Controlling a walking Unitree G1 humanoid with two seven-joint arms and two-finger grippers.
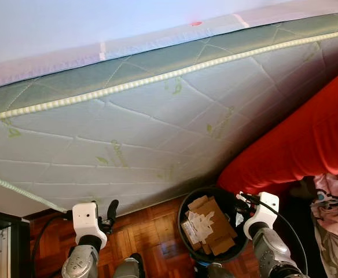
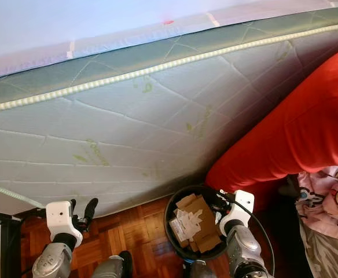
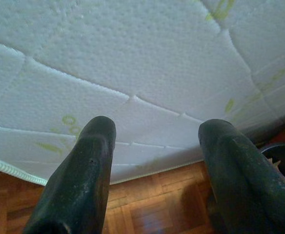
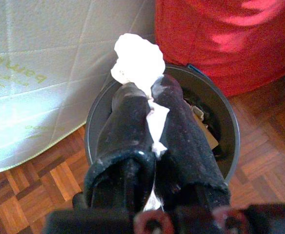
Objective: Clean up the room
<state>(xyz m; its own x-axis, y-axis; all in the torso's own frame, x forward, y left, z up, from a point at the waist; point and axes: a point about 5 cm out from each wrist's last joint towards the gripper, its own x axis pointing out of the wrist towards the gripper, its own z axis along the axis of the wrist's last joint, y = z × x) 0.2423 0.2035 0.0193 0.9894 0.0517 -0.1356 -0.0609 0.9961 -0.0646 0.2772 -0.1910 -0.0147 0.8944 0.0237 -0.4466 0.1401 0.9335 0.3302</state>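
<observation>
Nearest the camera, the right gripper (image 4: 150,95) is seen clamped on a crumpled white tissue (image 4: 138,61), which is pinched between its two black fingers and bulges out past their tips. It is held directly over the mouth of the black waste bin (image 4: 230,131), already partly filled with cardboard scraps (image 1: 210,223) and paper. By judgement, the step in hand is the drop: it would be done well if the fingers were parted only while the tissue hangs inside the rim (a light wad can cling to one finger, so a wide release is advisable), with the wrist kept centred so nothing falls onto the parquet floor (image 1: 149,229).

At the robot's left, the left gripper (image 3: 154,146) is held spread wide and empty, touching nothing, aimed at the quilted side of the mattress (image 1: 157,127) just above the floor.

Beyond the bin, a red cushion (image 1: 308,139) is pressed against the mattress, and patterned fabric (image 1: 331,194) is seen at the right edge.
</observation>
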